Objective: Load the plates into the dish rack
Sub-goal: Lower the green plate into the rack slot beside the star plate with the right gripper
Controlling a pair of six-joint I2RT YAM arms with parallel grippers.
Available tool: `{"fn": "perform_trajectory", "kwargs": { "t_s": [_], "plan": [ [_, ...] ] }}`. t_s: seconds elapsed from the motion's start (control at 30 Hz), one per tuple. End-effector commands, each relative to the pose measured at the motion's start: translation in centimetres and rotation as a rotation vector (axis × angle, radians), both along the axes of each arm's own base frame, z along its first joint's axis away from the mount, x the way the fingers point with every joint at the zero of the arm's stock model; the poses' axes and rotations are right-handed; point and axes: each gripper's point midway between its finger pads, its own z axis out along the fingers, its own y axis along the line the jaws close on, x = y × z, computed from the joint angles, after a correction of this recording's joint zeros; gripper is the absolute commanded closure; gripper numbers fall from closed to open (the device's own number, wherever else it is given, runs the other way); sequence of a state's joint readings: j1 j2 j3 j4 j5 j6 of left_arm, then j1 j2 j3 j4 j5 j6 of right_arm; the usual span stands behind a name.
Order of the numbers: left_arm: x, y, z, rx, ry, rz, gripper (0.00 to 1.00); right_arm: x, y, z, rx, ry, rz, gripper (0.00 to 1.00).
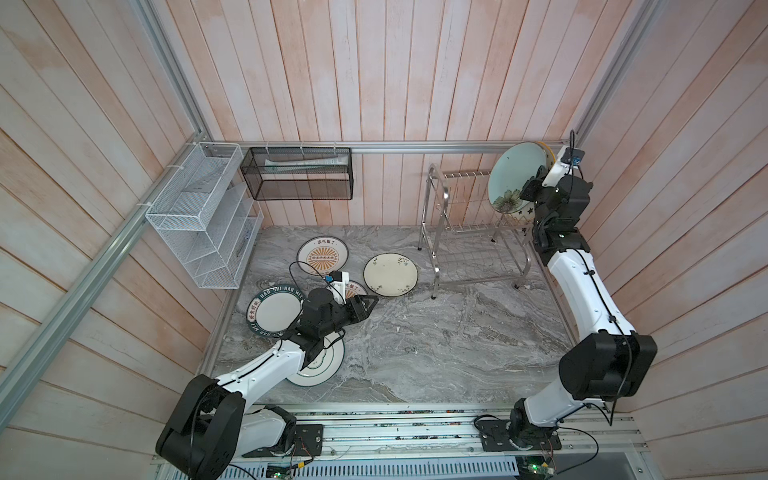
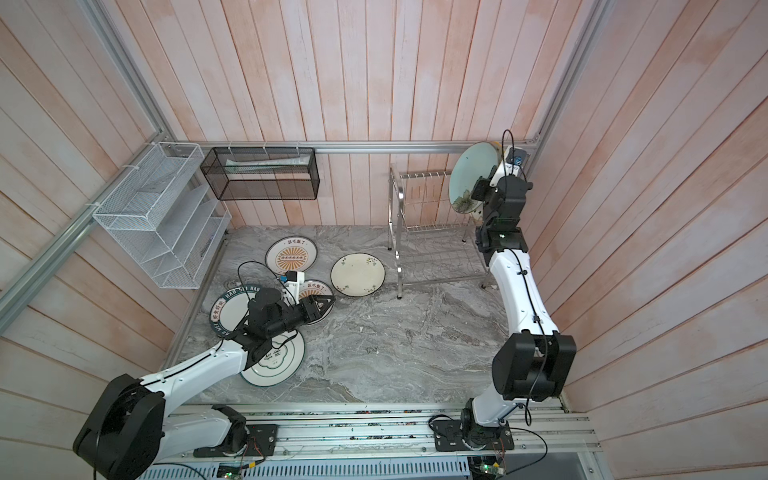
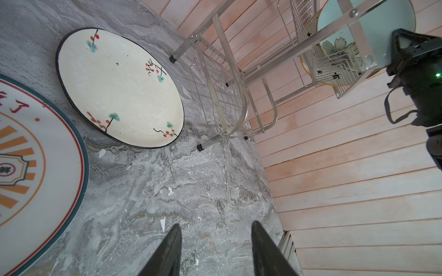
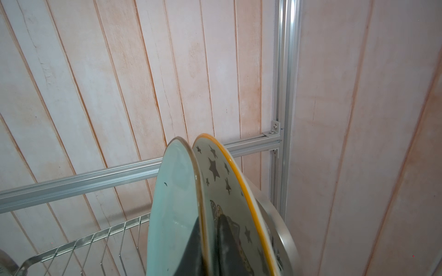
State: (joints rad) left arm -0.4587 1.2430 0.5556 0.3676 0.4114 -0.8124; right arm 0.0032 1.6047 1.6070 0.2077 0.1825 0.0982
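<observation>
My right gripper (image 4: 207,222) is shut on the rim of the pale-blue flower plate (image 1: 515,178), held on edge over the top tier of the dish rack (image 1: 440,232). Right beside it the yellow-rimmed star plate (image 4: 222,172) stands in the rack. My left gripper (image 3: 216,224) hangs open and empty low over the marble table, next to a sunburst plate (image 3: 35,167). Flat on the table lie the cream plate (image 1: 390,274), another sunburst plate (image 1: 323,257), the dark-green lettered plate (image 1: 274,311) and the green-ringed plate (image 1: 324,365), which my left arm partly covers.
A white mesh shelf basket (image 1: 199,216) hangs on the left wall and a black mesh box (image 1: 297,174) on the back wall. Wooden walls close in the table on three sides. An aluminium rail (image 4: 95,176) runs behind the rack.
</observation>
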Motion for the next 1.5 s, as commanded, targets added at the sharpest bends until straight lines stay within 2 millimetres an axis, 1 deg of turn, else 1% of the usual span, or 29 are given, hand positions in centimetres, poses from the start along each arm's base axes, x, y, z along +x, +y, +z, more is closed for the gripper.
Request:
{"fn": "perform_trajectory", "kwargs": {
  "t_s": [0.0, 0.13, 0.27, 0.47, 0.8, 1.17, 1.47],
  "plan": [
    [0.1, 0.0, 0.8, -0.005, -0.041, 0.001, 0.51, -2.7, -0.2, 7.5, -0.053, -0.197, -0.05, 1.0],
    [0.1, 0.1, 0.8, -0.003, -0.041, 0.004, 0.52, -2.0, -0.2, 7.0, -0.075, -0.172, -0.063, 1.0],
    [0.2, 0.1, 0.7, -0.001, -0.038, 0.005, 0.52, -1.7, -0.1, 6.8, -0.082, -0.17, -0.061, 1.0],
    [0.3, -0.1, 0.7, 0.001, -0.039, 0.001, 0.52, -1.1, 1.0, 6.5, -0.146, -0.157, -0.069, 1.0],
    [0.6, -0.3, 0.5, 0.007, -0.035, -0.003, 0.52, -0.3, 2.2, 6.9, -0.242, -0.148, -0.11, 1.0],
    [0.8, -0.3, 0.6, 0.01, -0.04, 0.001, 0.52, -0.4, 2.3, 8.4, -0.307, -0.165, -0.141, 1.0],
    [0.9, -0.2, 0.5, 0.01, -0.04, 0.005, 0.52, -0.2, 2.4, 8.5, -0.416, -0.135, -0.16, 1.0]
  ]
}}
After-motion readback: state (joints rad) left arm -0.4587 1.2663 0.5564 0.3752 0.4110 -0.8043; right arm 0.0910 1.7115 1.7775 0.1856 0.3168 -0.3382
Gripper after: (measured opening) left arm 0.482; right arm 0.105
